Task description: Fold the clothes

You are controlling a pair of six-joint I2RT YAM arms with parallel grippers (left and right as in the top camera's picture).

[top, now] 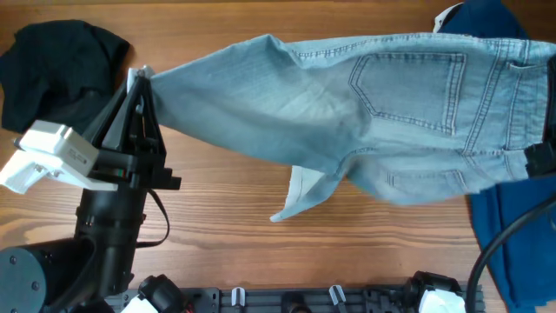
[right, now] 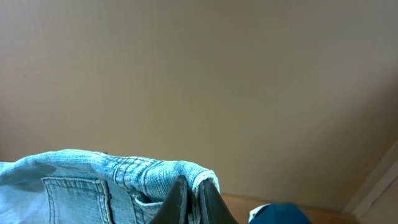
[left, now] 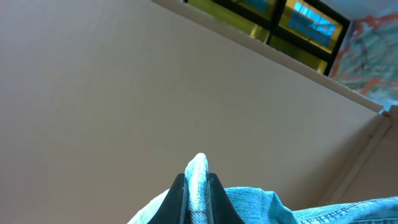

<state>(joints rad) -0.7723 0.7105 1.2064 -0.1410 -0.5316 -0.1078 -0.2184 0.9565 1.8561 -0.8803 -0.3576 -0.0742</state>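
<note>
The pale-blue denim shorts point(top: 382, 113) hang stretched above the table between my two grippers, back pocket facing up. My left gripper point(top: 139, 80) is shut on a leg hem at the left end. In the left wrist view a fold of the denim point(left: 261, 205) stands pinched between the gripper's point(left: 198, 179) black fingers. At the right edge my right gripper point(top: 540, 161) is shut on the waistband. In the right wrist view the gripper point(right: 194, 188) holds the stitched band point(right: 155, 171). A black garment point(top: 52, 69) lies at back left. A dark-blue garment point(top: 512, 235) lies under the shorts at right.
The wooden table point(top: 226, 217) carries a black rail with clips point(top: 287, 300) along its front edge. My left arm's forearm point(top: 95, 235) fills the lower left corner. A black cable point(top: 508, 230) curves over the dark-blue garment. The wrist views look at a plain wall point(left: 124, 93).
</note>
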